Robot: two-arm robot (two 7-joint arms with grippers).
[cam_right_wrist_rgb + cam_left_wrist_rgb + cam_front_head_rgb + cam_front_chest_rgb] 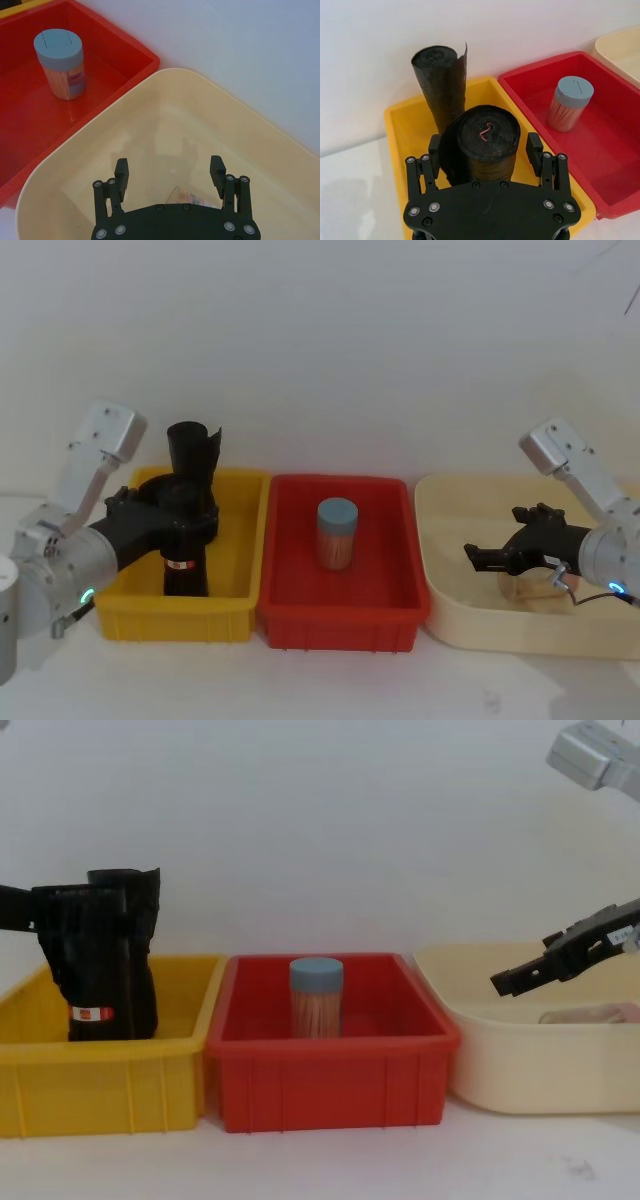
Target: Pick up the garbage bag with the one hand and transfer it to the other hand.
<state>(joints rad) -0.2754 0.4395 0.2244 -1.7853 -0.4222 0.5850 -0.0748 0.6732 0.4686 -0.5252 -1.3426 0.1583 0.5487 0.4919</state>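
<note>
The garbage bag (185,578), a black glossy roll with a white-and-orange band near its base, stands upright in the yellow bin (235,590). My left gripper (180,512) reaches in from the left at mid height. It is open, with one finger on each side of the roll (487,132) and a small gap at one finger (534,147). The roll's base looks to rest in the bin (100,990). My right gripper (490,533) hangs open over the cream tub (450,610) at the right, holding nothing (170,172).
A second black roll with a wavy top (192,445) stands right behind the bag. A blue-lidded jar (337,533) stands in the red bin (340,615) in the middle. A clear item (535,592) lies in the cream tub under the right gripper.
</note>
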